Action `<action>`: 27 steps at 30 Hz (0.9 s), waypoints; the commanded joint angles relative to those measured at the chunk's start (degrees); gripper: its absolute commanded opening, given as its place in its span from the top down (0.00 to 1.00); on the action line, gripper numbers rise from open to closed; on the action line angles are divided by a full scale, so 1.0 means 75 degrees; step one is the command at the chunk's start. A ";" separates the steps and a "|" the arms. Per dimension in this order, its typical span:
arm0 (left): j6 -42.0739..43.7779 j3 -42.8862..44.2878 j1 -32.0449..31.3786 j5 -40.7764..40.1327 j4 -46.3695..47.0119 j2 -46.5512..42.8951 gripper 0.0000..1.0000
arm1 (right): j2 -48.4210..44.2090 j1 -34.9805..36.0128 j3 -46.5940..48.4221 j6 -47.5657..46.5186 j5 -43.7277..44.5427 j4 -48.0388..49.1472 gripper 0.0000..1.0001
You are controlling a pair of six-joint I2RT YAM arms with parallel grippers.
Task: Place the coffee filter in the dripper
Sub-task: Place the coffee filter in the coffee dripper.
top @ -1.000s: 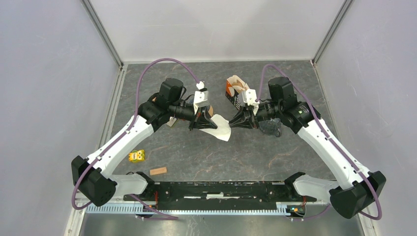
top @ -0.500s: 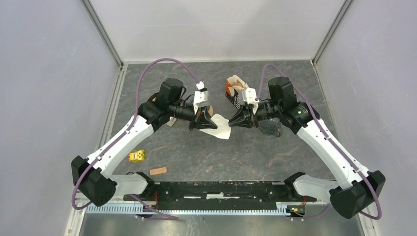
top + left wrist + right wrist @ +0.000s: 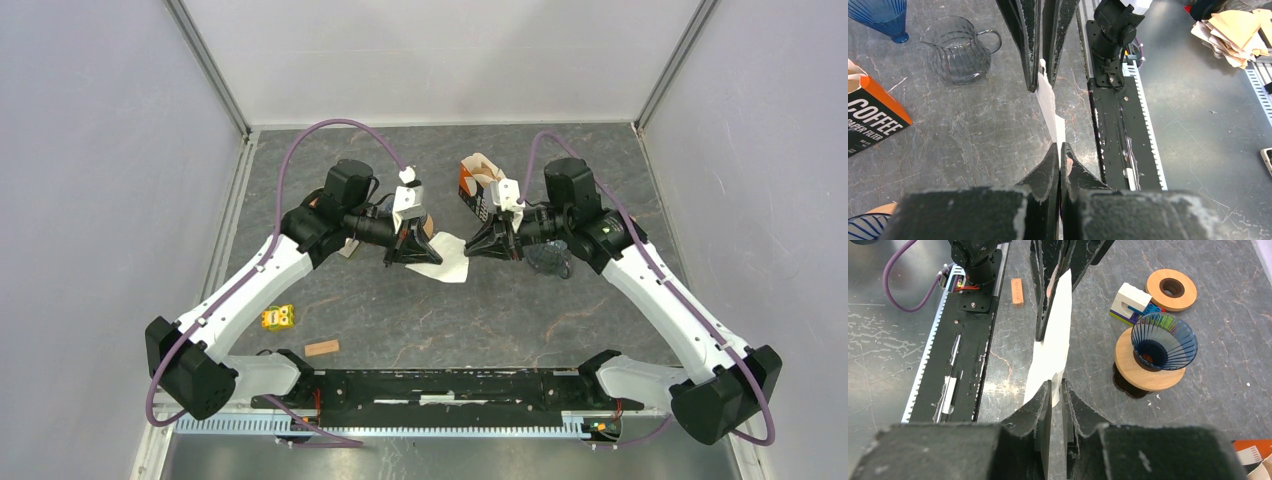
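The white paper coffee filter (image 3: 450, 262) hangs above the table between my two grippers. My left gripper (image 3: 430, 250) is shut on its left edge; the left wrist view shows the pinch (image 3: 1061, 147) and the filter (image 3: 1050, 102) edge-on. My right gripper (image 3: 473, 248) faces it from the right. In the right wrist view its jaws (image 3: 1056, 386) stand a narrow gap apart with the filter's (image 3: 1054, 335) near corner between them. The blue ribbed dripper (image 3: 1164, 341) sits on a round wooden stand (image 3: 1143, 374), below my left gripper and mostly hidden in the top view.
An orange coffee filter box (image 3: 478, 185) stands behind the grippers. A glass pitcher (image 3: 960, 50) and a second blue cone (image 3: 880, 17) sit under my right arm. A wooden ring (image 3: 1172, 289) and white block (image 3: 1130, 302) lie near the dripper. A yellow toy (image 3: 278, 317) and wooden block (image 3: 322, 348) lie front left.
My right gripper has moved a little left, onto the filter's right corner. The left gripper has held still with the filter.
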 commanded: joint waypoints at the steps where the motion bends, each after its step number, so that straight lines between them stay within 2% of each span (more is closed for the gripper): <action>1: 0.0365 -0.0052 0.0039 0.0315 0.0093 -0.0144 0.98 | -0.0141 0.0060 -0.0127 0.0328 0.0160 0.0441 0.82; 10: 0.0368 -0.0071 0.0039 0.0459 0.0093 -0.0103 0.98 | -0.0082 0.0050 -0.0036 0.0334 0.0158 0.0455 0.83; 18: 0.0569 -0.0071 0.0045 0.0680 -0.0060 -0.0114 0.98 | -0.0152 0.0053 -0.0040 -0.0571 -0.0002 -0.0009 0.86; 27: 0.0669 -0.0101 0.0044 0.0741 -0.0059 -0.0102 0.98 | -0.0148 0.0054 -0.0038 -0.0983 -0.0446 -0.0364 0.86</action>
